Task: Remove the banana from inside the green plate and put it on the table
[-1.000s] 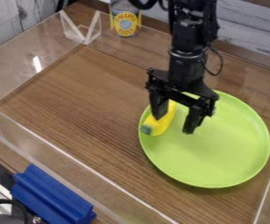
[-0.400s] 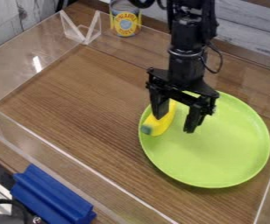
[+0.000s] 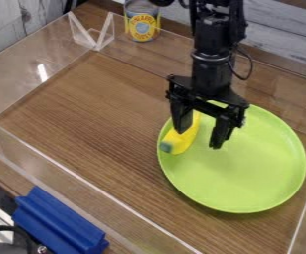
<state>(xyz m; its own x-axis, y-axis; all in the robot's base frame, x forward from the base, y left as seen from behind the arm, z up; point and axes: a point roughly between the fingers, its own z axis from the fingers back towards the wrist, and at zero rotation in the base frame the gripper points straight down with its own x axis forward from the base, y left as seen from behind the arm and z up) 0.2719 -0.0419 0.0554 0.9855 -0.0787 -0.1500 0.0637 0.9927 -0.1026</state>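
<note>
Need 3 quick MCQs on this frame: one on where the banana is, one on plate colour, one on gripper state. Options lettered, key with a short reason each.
1. Where does the banana lie?
A. on the bare table
B. at the left edge of the plate
C. next to the blue object

2. What colour is the plate?
A. lime green
B. red
C. white

3. How does the gripper stand?
A. shut, lifted high above the plate
B. open, pointing down over the banana
C. out of view

Key: 1 B, the yellow fruit sits inside the plate's left rim. 2 A, the round plate is plainly lime green. 3 B, its black fingers are spread apart, one over the banana, the other over bare plate.
</note>
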